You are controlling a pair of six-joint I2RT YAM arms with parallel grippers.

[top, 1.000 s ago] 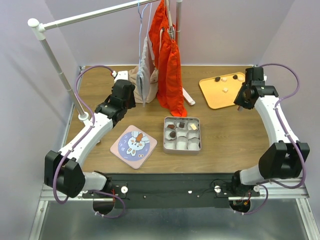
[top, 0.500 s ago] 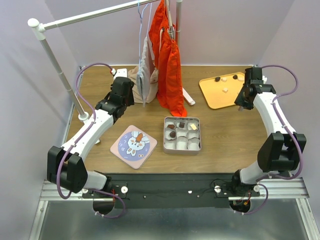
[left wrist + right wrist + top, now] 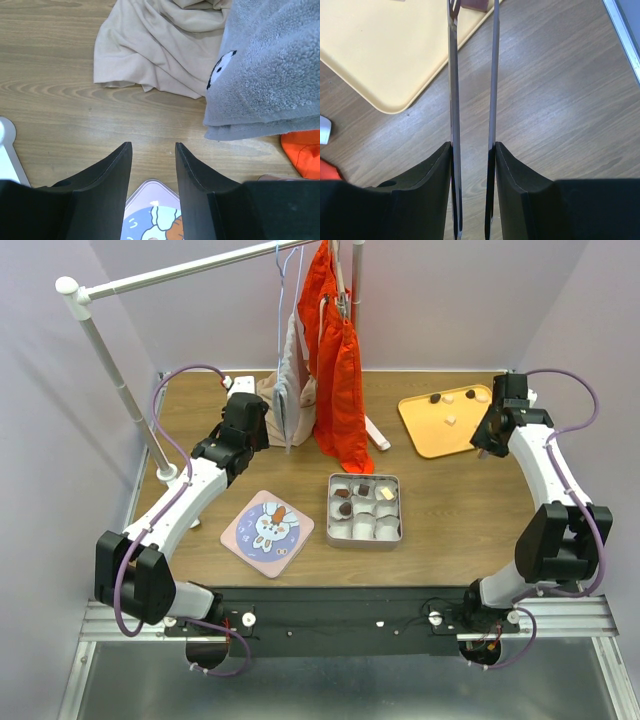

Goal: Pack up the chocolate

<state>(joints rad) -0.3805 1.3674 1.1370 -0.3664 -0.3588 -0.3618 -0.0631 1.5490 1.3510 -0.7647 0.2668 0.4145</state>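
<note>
At the back right corner of the counter, chocolate lies on the yellow tray. Our right fingers squeeze tweezers that point straight at a brown piece. Our left fingers, half open and empty, are far off.

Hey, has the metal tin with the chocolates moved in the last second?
No. The metal tin sits in the same spot, just right of the pink rabbit lid, with the same gap between them.
</note>
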